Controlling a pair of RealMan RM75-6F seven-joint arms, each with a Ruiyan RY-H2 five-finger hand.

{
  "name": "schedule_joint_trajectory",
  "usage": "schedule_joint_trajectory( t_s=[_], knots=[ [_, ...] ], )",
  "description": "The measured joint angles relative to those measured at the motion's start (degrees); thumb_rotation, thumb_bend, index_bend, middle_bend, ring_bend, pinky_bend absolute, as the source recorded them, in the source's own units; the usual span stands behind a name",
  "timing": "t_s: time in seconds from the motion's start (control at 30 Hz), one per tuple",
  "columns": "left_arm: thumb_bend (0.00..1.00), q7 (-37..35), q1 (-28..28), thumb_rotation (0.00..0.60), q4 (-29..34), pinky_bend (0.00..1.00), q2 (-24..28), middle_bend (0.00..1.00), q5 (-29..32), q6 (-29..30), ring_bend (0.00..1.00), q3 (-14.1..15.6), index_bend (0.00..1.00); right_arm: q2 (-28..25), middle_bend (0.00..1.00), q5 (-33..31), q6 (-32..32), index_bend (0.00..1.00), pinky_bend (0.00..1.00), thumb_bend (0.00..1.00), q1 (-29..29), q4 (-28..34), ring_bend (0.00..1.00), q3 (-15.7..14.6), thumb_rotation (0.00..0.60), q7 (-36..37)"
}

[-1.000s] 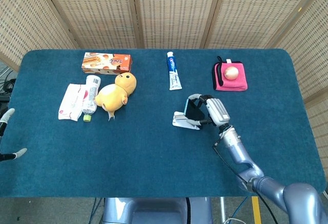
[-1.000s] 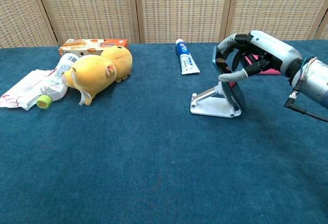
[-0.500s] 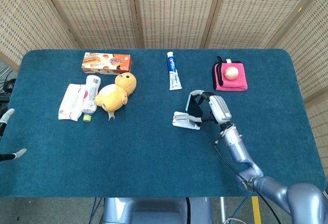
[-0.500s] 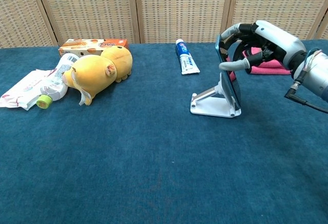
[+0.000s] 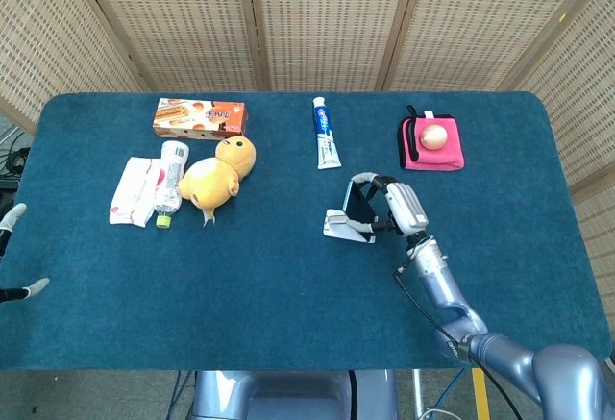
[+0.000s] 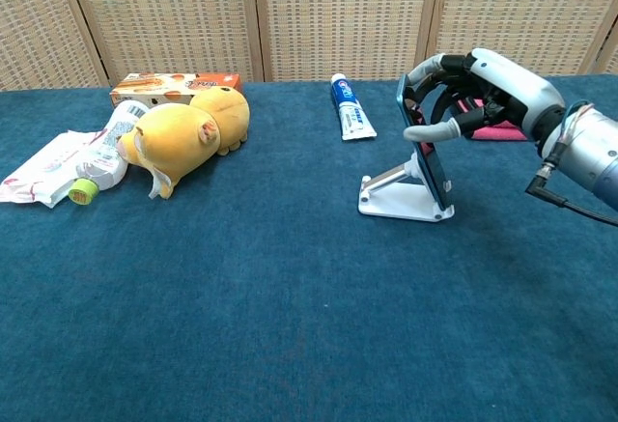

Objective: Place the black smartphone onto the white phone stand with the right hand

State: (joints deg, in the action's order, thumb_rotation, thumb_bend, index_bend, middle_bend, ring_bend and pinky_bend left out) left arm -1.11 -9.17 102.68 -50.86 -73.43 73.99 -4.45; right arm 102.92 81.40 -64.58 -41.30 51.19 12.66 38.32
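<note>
**Black smartphone at the white phone stand, right hand grasping**

Item: black smartphone [image 6: 426, 147], a thin dark slab with a light blue edge, standing nearly upright and leaning slightly back. Its lower end is sitting at the lip of the white phone stand [image 6: 398, 197]; in the head view the smartphone [image 5: 357, 206] is showing as a dark panel above the stand's pale base [image 5: 344, 227].

Stand: white, with a flat base and a slanted prop behind, resting on the blue counter [image 6: 290, 325] right of centre.

Right hand [image 6: 473, 94]: silver and black, reaching in from the right, fingers [image 6: 433, 133] curling round the phone's upper part and grasping it. The same hand [image 5: 399, 209] is appearing beside the stand in the head view, its arm running down to the lower right.

Left hand [image 5: 14, 252]: only pale fingertips are showing at the left edge of the head view, spread apart and holding nothing.

Other items lying on the counter:
- yellow plush toy [image 6: 188, 132], on its side, left of centre
- orange snack box [image 6: 174, 86], just behind the plush
- small bottle with a green cap [image 6: 101, 166] lying on a white and red packet [image 6: 43, 171], far left
- toothpaste tube [image 6: 352, 108], flat, behind the stand
- pink pouch [image 5: 431, 143] carrying a pale round object, back right
</note>
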Motion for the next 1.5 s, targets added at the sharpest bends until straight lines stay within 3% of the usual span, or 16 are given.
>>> schedule_joint_trajectory(
  t_s=[0.2,0.3,0.43,0.53,0.77,0.87,1.07,1.27,1.5],
  knots=[
    [0.00,0.09,0.07,0.600,0.13,0.00,0.04,0.00,-0.15,0.13,0.00,0.08,0.00,0.17,0.55,0.46,-0.01,0.47,0.28,0.40,0.02,-0.14,0.49,-0.35,0.600,0.05],
    [0.00,0.14,0.08,0.600,0.14,0.00,0.02,0.00,-0.15,0.19,0.00,0.07,0.00,-0.28,0.39,1.11,0.35,0.34,0.28,0.29,-0.05,0.00,0.37,-0.91,0.600,0.75],
    [0.00,0.26,0.00,0.600,0.19,0.00,0.02,0.00,-0.09,0.05,0.00,0.09,0.00,-1.42,0.11,2.30,1.11,0.08,0.22,0.04,-0.21,0.51,0.14,-1.96,0.600,3.06],
    [0.00,0.26,-0.01,0.600,0.13,0.00,0.01,0.00,-0.07,0.01,0.00,0.09,0.00,-2.34,0.03,3.23,1.30,0.03,0.19,0.00,-0.31,1.04,0.08,-2.59,0.600,4.81],
    [0.00,0.00,0.09,0.600,-0.01,0.00,0.04,0.00,-0.28,0.12,0.00,0.17,0.00,-3.04,0.00,3.61,0.92,0.01,0.14,0.00,-0.37,1.69,0.02,-2.73,0.600,4.81],
    [0.00,-0.10,0.10,0.600,0.05,0.00,0.06,0.00,-0.36,0.16,0.00,0.17,0.00,-3.50,0.00,3.76,0.73,0.00,0.08,0.00,-0.26,2.23,0.00,-2.85,0.600,4.63],
    [0.00,-0.46,0.15,0.600,0.12,0.00,0.23,0.00,-0.57,0.29,0.00,0.16,0.00,-7.79,0.00,4.53,-0.63,0.00,0.01,0.00,0.85,6.95,0.00,-3.45,0.600,2.93],
    [0.00,0.14,0.64,0.600,0.11,0.00,0.00,0.00,-0.78,1.83,0.00,0.08,0.00,-15.89,0.00,5.38,-2.54,0.00,0.00,0.00,3.27,15.05,0.00,-4.63,0.600,-1.46],
    [0.00,1.54,2.18,0.600,-0.18,0.00,-1.12,0.00,-3.41,5.86,0.00,0.55,0.00,-29.19,0.00,6.03,-7.44,0.00,0.00,0.00,10.87,26.82,0.00,-8.76,0.600,-14.01]
  ],
)
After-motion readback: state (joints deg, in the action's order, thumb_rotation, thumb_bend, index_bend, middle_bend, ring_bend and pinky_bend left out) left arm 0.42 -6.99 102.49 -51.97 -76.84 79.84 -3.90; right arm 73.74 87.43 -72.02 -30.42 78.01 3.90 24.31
